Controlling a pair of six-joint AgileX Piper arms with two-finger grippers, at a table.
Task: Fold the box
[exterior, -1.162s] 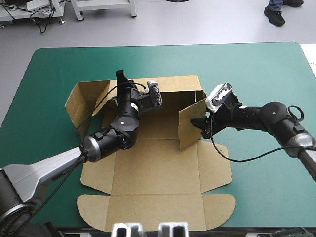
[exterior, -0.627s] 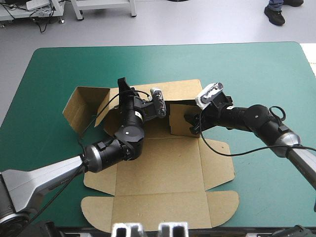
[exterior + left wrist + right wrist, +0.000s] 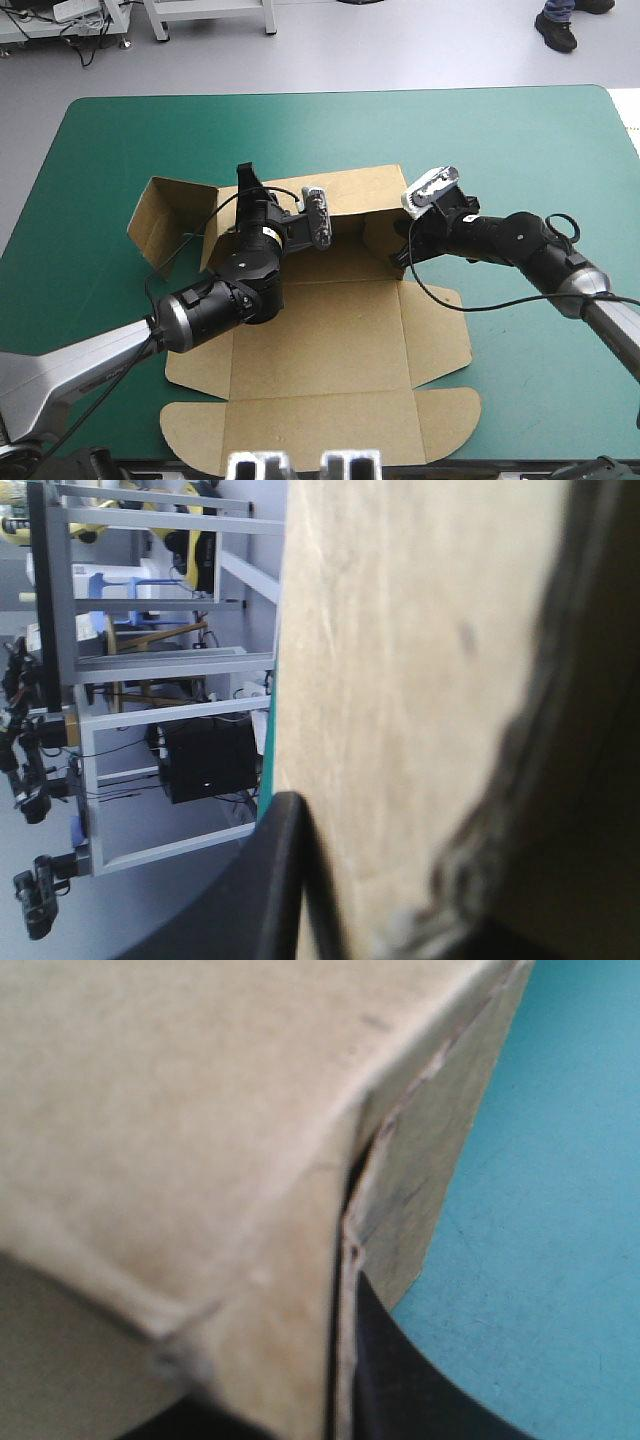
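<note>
Teal-green cover spreads across the desk (image 3: 520, 130), and the box (image 3: 320, 340) lies at its middle, nearer the near edge than the far one. From the high view the box is a half-raised sheet. Its base panel (image 3: 330, 320) and the lid (image 3: 320, 430) with its rounded tabs lie flat toward the near edge. The back wall (image 3: 350, 195) stands up, and the left side flap (image 3: 165, 215) stands upright, angled toward the desk's left edge. The left arm crosses the left part of the base panel, and the left hand (image 3: 250, 190) is at the back wall. The right hand (image 3: 402, 252) is at the right side flap (image 3: 380, 235).

Only the wrist views show the grips. In the left wrist view a broad face of brown board runs between one black finger (image 3: 285, 900) and a dark blurred shape on the other side, and this hand is opening, letting go of the wall. In the right wrist view a folded corner of the box fills the picture. One black finger (image 3: 400, 1390) lies tight against the flap's cut edge, with the teal-green cover beyond. This hand looks pressed onto the flap, though its second finger is not clearly seen.

Earlier the right flap showed a wide face turned inward over the base. It now sits closer against the back wall's right end, and the right hand has followed it. The left flap is much as it was.
</note>
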